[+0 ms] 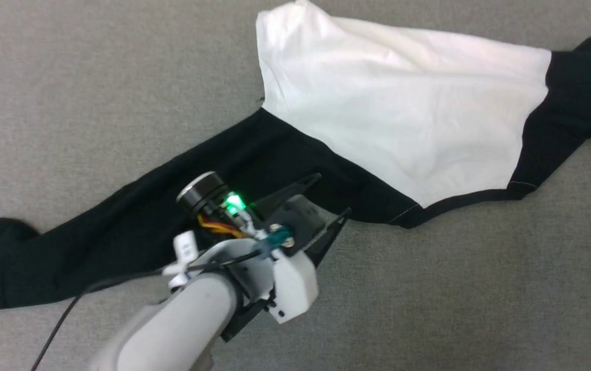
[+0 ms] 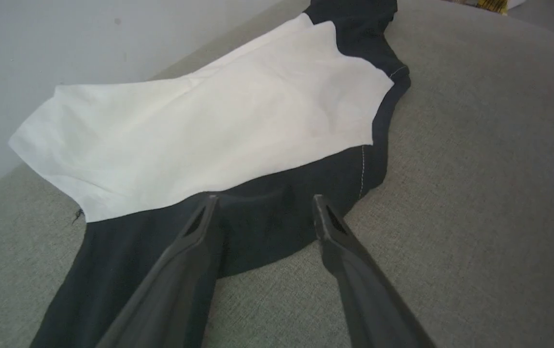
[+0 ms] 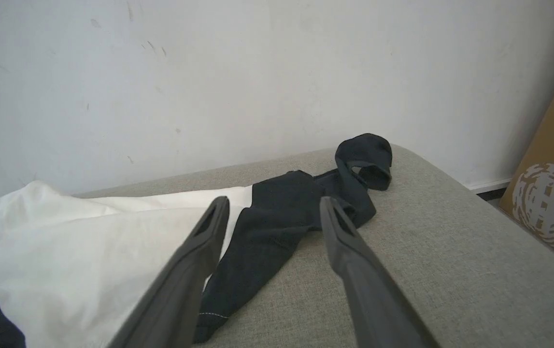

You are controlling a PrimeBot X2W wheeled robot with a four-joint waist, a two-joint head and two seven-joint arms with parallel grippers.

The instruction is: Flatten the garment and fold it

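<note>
Bearing garment (image 1: 403,103), grey surface (image 1: 455,288) against wall (image 3: 257,72)

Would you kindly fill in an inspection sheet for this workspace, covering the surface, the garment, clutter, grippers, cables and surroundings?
Surface: grey fabric surface, rounded at its edges.
Job's things: garment lying unfolded, white body wrinkled; long black sleeve stretched out, other sleeve bunched with its cuff curled.
Clutter: nothing seen.
Grippers: left gripper open over the black shoulder part, holding nothing; right gripper open, empty.
Cables: black cable and orange wires at the left gripper's wrist.
Surroundings: pale wall; cardboard box with white print.
</note>
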